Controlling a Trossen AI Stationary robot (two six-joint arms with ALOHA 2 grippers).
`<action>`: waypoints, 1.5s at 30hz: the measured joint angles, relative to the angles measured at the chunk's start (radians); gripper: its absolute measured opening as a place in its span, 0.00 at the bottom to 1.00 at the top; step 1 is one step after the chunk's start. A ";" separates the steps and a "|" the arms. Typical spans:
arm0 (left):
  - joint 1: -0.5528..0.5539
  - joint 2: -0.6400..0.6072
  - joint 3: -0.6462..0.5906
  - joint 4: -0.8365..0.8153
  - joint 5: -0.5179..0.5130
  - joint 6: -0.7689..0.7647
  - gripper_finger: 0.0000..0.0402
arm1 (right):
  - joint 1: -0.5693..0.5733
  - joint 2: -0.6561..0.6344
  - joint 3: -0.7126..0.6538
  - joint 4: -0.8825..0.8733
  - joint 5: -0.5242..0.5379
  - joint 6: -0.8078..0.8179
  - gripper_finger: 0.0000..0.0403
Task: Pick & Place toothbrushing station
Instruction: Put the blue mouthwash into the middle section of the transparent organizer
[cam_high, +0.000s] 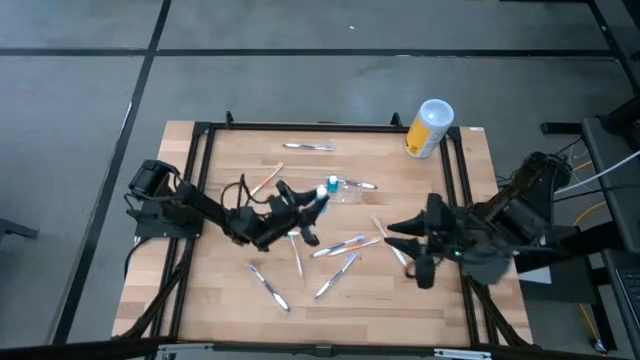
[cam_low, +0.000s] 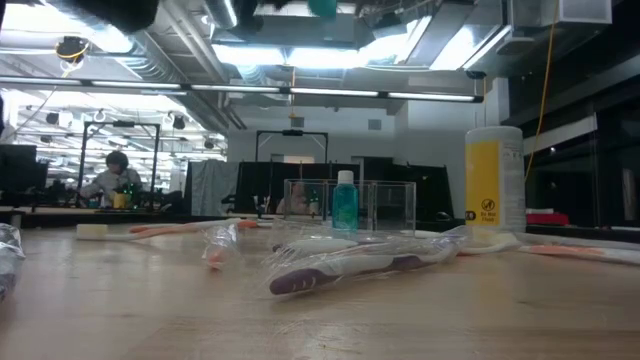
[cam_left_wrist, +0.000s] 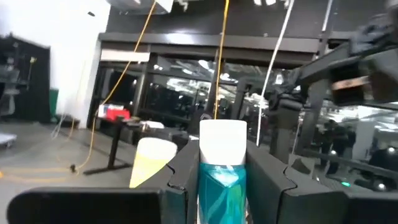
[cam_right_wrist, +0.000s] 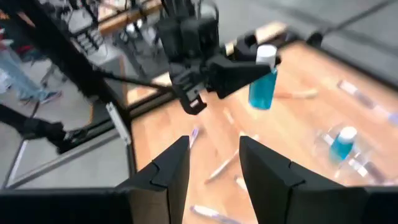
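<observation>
The toothbrushing station, a clear plastic holder (cam_high: 347, 190), stands on the wooden table right of centre. In the low view (cam_low: 385, 205) a small blue bottle with a white cap (cam_low: 345, 200) stands in it. My left gripper (cam_high: 308, 205) is shut on a second blue bottle with a white cap (cam_high: 321, 201), just left of the holder and above the table. My right gripper (cam_high: 392, 232) is open and empty at the right, its fingers pointing toward the table's left edge. My left gripper pinches the bottle's blue body (cam_left_wrist: 221, 183) just below the white cap (cam_left_wrist: 222, 138), between its two fingers. The fingers (cam_right_wrist: 239, 70) come about level from the table's left side. The bottle stands upright in the hold, lifted clear of the table.
Several wrapped toothbrushes lie about the table (cam_high: 345, 245) (cam_high: 270, 285) (cam_high: 321, 173), one close to the low camera (cam_low: 350, 268). A yellow canister with a white lid (cam_high: 429, 127) stands at the far right corner. A black frame (cam_high: 300, 127) runs around the table.
</observation>
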 joint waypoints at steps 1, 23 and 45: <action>-0.008 0.008 0.026 -0.029 -0.002 0.023 0.22 | -0.028 0.000 -0.010 0.008 -0.047 0.000 0.35; -0.038 0.143 0.134 -0.141 -0.031 0.003 0.22 | -0.509 0.093 -0.017 -0.182 -0.929 0.056 0.34; -0.048 0.142 0.134 -0.415 0.054 -0.200 0.22 | -0.621 0.196 -0.002 -0.130 -0.931 -0.156 0.34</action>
